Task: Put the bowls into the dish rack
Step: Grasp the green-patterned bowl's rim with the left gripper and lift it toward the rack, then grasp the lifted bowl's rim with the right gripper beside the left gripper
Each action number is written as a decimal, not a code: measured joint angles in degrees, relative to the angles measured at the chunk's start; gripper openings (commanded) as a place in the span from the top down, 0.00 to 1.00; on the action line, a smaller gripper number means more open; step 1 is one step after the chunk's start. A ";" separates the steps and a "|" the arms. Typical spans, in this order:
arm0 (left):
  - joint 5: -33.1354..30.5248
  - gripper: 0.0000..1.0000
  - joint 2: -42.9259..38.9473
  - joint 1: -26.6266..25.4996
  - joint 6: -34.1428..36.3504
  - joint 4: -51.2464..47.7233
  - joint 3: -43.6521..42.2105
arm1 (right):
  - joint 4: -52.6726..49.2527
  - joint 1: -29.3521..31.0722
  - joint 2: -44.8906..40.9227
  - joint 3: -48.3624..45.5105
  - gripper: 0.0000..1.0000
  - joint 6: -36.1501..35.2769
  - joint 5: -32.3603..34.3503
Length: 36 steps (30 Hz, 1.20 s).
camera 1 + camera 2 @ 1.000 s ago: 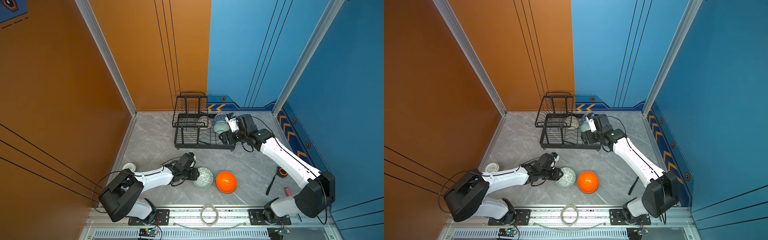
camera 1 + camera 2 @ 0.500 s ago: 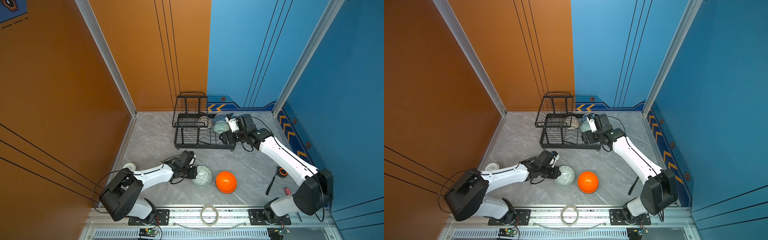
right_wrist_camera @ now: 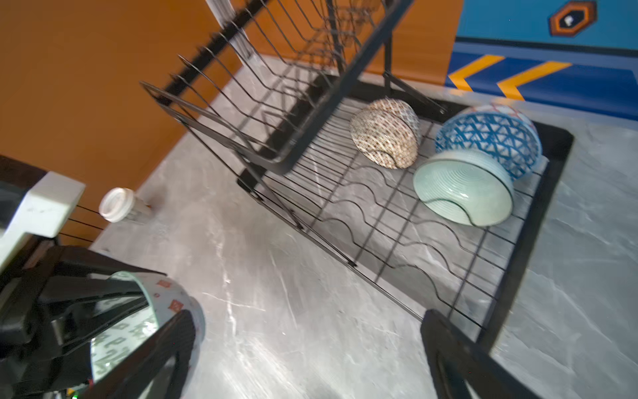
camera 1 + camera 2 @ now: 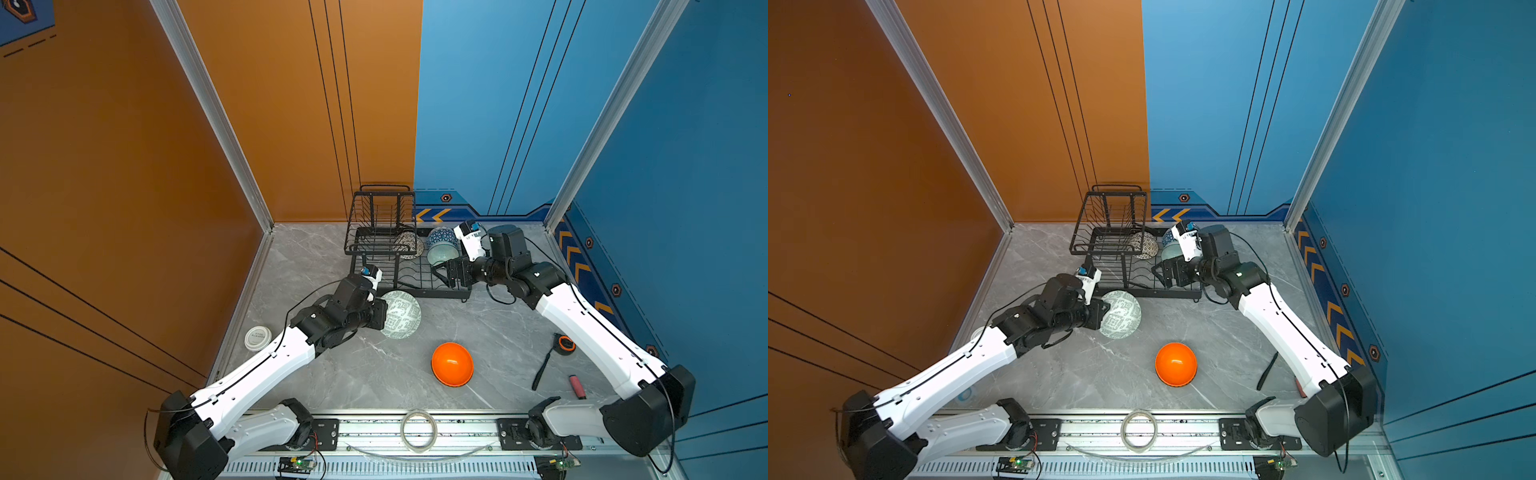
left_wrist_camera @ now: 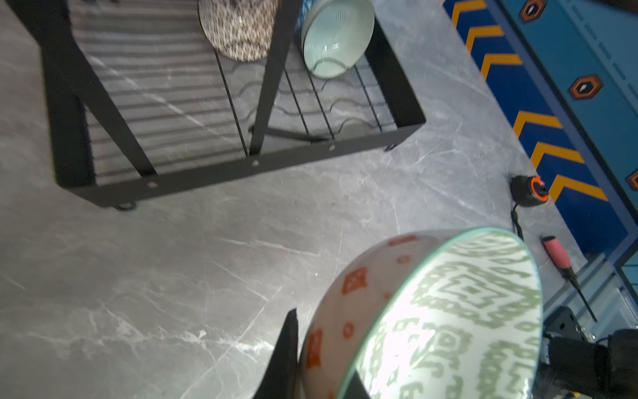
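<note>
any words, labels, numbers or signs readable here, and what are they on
No word or number can be read anywhere.
Jar lid: dark print, too small to read.
Wall strip: orange chevron marks, no lettering.
Hexagon badge: a pale emblem inside, no text.
Maze-patterned bowl: green pattern inside and orange motifs outside, not letters.

There are five bowls [image 4: 452,364], one rack [image 4: 432,293], one jar [image 4: 257,337], one tape ring [image 4: 402,430], one screwdriver [image 4: 577,386] and one black-and-orange device [image 4: 564,345].
</note>
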 measured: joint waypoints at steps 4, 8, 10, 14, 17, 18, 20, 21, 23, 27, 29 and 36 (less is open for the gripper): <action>-4.94 1.00 0.20 -0.92 2.36 -0.22 5.73 | 3.50 3.98 -0.96 0.02 0.00 2.64 -2.19; -8.39 1.00 1.09 -2.36 4.37 -0.13 9.33 | 4.50 5.99 -0.70 0.02 0.00 4.74 -2.21; -9.49 1.00 1.51 -2.91 5.09 -0.04 9.84 | 4.70 6.40 -0.46 0.02 0.00 5.77 -2.12; -11.32 1.00 2.14 -3.87 5.57 -0.02 9.88 | 5.42 6.88 0.55 0.02 0.02 7.65 -0.94; -11.98 1.00 2.25 -4.11 5.57 0.28 9.88 | 6.05 7.30 1.38 0.02 0.04 8.98 -0.66; -12.24 1.00 2.25 -4.11 5.57 0.48 9.88 | 6.21 7.50 1.60 0.02 0.05 9.33 -0.63; -12.70 1.00 2.25 -4.11 5.55 0.94 9.88 | 6.47 7.85 1.92 0.02 0.06 9.79 -0.63; -12.83 1.00 2.25 -4.11 5.57 1.16 9.88 | 6.62 8.00 2.03 0.02 0.07 10.08 -0.63; -13.16 1.00 2.25 -4.11 5.55 1.49 9.88 | 6.69 8.35 2.23 0.02 0.09 10.67 -0.59; -13.73 1.00 2.25 -4.11 5.55 1.60 9.88 | 7.13 8.83 2.84 0.02 0.13 11.43 -0.24; -13.97 1.00 2.25 -4.11 5.55 1.62 9.88 | 7.13 9.14 3.30 0.02 0.16 11.93 0.07; -14.56 1.00 2.69 -4.11 5.51 2.51 9.88 | 7.54 10.36 6.45 0.02 0.30 14.08 0.83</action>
